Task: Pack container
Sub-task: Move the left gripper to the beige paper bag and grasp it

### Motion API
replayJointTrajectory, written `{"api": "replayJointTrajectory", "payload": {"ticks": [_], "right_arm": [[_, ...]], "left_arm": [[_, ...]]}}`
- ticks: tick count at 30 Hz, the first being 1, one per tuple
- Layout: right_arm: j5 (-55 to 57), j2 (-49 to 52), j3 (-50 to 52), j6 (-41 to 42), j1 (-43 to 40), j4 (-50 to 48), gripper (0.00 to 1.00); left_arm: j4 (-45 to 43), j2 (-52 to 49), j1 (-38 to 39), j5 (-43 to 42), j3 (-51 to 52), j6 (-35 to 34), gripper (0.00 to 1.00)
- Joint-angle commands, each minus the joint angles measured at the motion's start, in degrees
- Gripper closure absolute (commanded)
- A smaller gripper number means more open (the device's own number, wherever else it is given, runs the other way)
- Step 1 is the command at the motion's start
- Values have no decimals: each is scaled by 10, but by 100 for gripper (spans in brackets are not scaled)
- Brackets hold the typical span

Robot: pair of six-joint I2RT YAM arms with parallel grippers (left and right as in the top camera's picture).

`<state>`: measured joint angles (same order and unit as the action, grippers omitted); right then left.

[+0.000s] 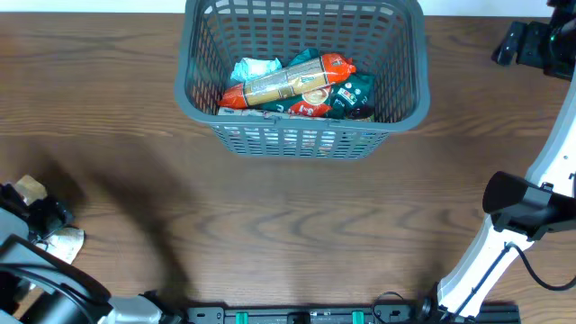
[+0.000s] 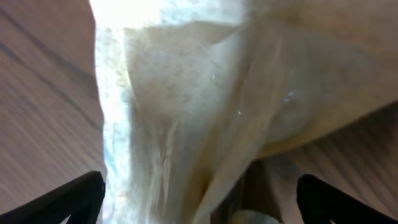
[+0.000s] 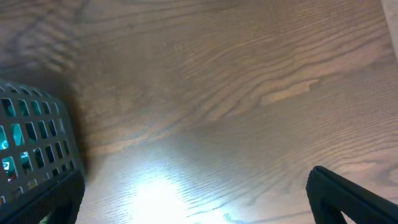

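Left gripper [image 2: 202, 205], jaws wide, hovers over a pale bag [image 2: 186, 112]; next it likely must close and lift. Right gripper [image 3: 196, 199] hangs open near the part-filled container [image 1: 301, 139].

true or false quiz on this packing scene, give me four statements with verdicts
1. The container holds several packets, an orange-red packet among them. True.
2. The right gripper grips a packet. False: it is open above the table, with nothing between its fingers.
3. The container lies tipped on its side. False: it stands upright, open top up.
4. A pale packet lies just ahead of the open left gripper. True.
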<state>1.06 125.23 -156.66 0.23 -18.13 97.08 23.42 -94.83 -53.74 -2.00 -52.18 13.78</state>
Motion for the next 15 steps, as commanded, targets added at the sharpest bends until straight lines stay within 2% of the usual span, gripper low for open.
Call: {"api": "replayJointTrajectory", "payload": {"ticks": [1,11,14,15], "right_arm": [[-1,6,0,0,2,2,1],[-1,6,0,0,2,2,1],[-1,6,0,0,2,2,1],[-1,6,0,0,2,2,1]], "left_arm": [[-4,-31,-2,-6,2,6,1],[-4,-64,-2,-21,2,5,1],[-4,-64,-2,-24,2,-17,9],[-4,-64,-2,-31,2,-25,18]]}}
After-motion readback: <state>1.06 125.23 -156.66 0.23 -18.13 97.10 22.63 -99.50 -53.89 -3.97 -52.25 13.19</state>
